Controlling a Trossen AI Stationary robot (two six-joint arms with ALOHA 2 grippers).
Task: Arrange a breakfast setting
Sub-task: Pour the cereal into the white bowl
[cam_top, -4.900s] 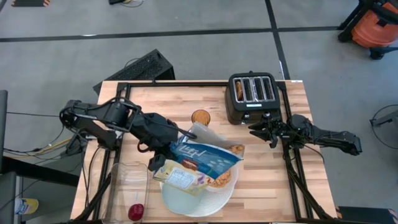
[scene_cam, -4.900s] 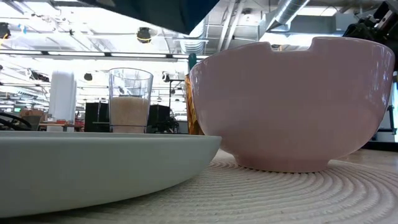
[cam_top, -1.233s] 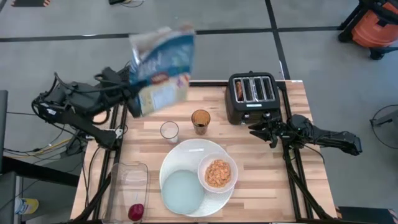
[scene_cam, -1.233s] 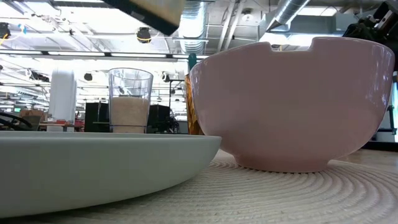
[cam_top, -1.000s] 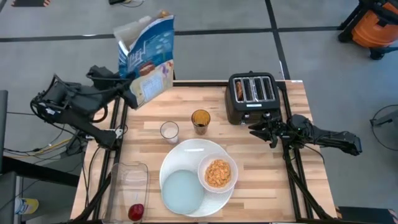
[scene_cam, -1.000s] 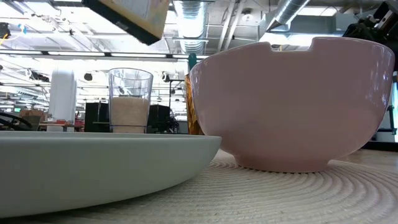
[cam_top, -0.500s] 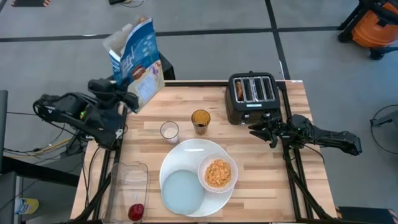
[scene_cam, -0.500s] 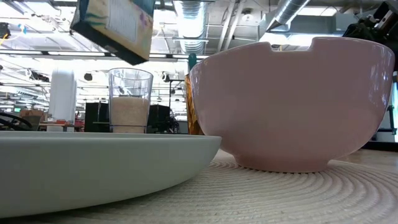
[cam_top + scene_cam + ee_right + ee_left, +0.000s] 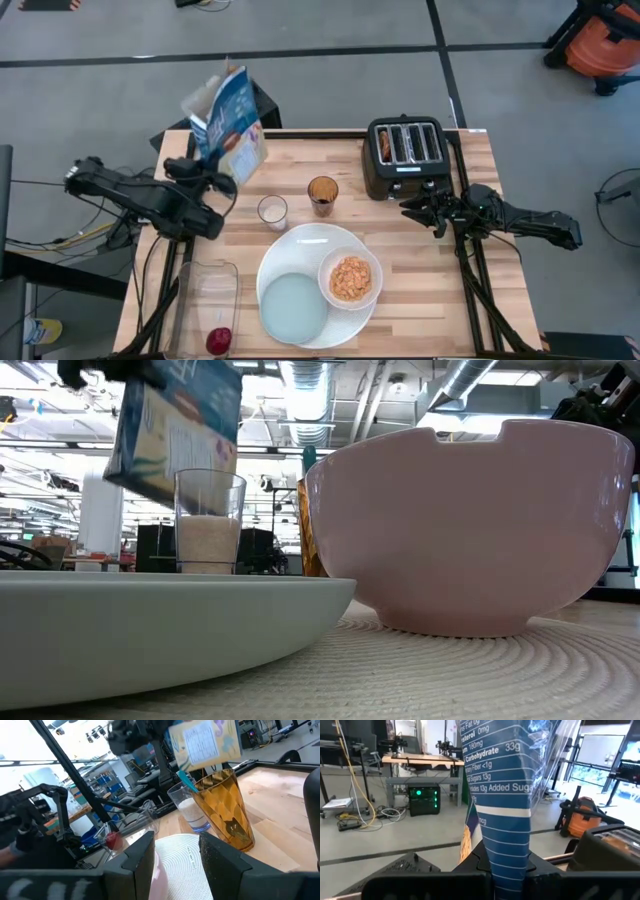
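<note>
left gripper [image 9: 212, 172] pinching blue cereal box [image 9: 226, 122] over table's [image 9: 420, 300] far-left corner – right gripper [image 9: 408, 207] spread, beside toaster [image 9: 404, 155]

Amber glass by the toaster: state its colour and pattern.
Glass: translucent amber-orange with a faceted diamond pattern; clearest in the right wrist view.
</note>
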